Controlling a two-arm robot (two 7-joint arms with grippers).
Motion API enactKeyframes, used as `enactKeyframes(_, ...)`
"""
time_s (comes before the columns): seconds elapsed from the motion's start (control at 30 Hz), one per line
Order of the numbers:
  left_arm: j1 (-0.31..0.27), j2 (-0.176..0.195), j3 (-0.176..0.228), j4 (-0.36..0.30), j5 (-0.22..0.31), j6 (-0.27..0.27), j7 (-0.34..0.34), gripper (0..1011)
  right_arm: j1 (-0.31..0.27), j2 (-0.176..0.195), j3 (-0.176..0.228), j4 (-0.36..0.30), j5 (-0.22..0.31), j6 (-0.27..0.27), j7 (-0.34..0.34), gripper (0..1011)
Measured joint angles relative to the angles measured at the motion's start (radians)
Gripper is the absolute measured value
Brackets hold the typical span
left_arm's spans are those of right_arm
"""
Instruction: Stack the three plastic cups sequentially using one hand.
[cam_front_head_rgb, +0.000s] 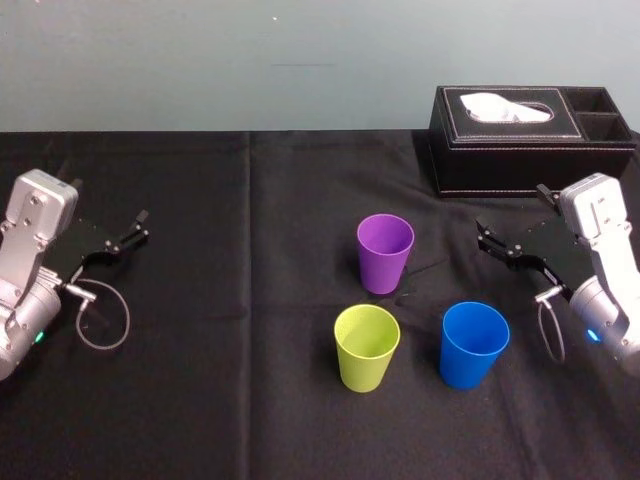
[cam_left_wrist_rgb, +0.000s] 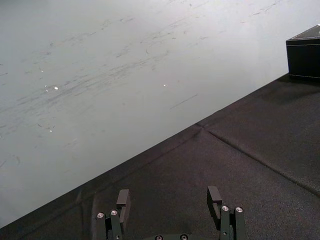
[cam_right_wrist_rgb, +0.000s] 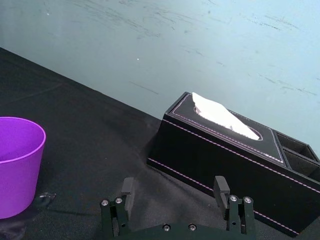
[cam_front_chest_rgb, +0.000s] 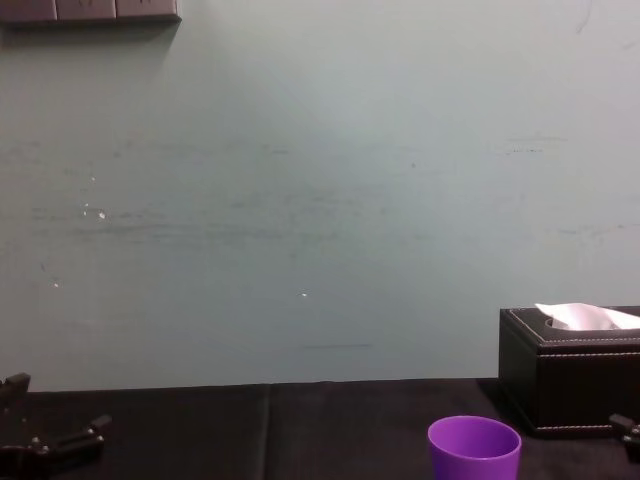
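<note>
Nothing stacked yet: all three cups stand upright and apart on the black table (cam_front_head_rgb: 250, 400). The right gripper (cam_front_head_rgb: 510, 215) hovers with its fingers spread wide and nothing between them. The purple cup (cam_front_head_rgb: 385, 250) is out ahead of its fingertips, a clear gap between. The blue cup (cam_front_head_rgb: 474, 343) is near its inner side, closer to the robot, and the green cup (cam_front_head_rgb: 366, 345) is past the blue one. The tissue box (cam_front_head_rgb: 530, 140) sits just behind it. The left gripper (cam_front_head_rgb: 128, 235) is also open and empty, way off from the cups.

The cups look light, smooth and thin-walled, so probably slippery and easy to tip. Pinching one wall at the rim, gently, seems the best bet.
</note>
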Motion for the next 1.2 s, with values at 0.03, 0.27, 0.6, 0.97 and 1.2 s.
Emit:
enactKeyframes(0.03, 0.0, 0.0, 0.0, 0.0, 0.0, 0.0, 0.0, 1011, 0.0, 0.0, 0.0, 0.0, 0.0, 0.0, 0.0, 1002)
enactKeyframes(0.27, 0.0, 0.0, 0.0, 0.0, 0.0, 0.0, 0.0, 1011, 0.0, 0.0, 0.0, 0.0, 0.0, 0.0, 0.0, 1002)
enactKeyframes(0.6, 0.0, 0.0, 0.0, 0.0, 0.0, 0.0, 0.0, 1011, 0.0, 0.0, 0.0, 0.0, 0.0, 0.0, 0.0, 1002)
enactKeyframes(0.97, 0.0, 0.0, 0.0, 0.0, 0.0, 0.0, 0.0, 1012, 0.0, 0.0, 0.0, 0.0, 0.0, 0.0, 0.0, 1000)
enactKeyframes(1.2, 0.0, 0.0, 0.0, 0.0, 0.0, 0.0, 0.0, 1011, -0.022, -0.003, 0.023, -0.008, 0.011, -0.023, 0.022, 1002)
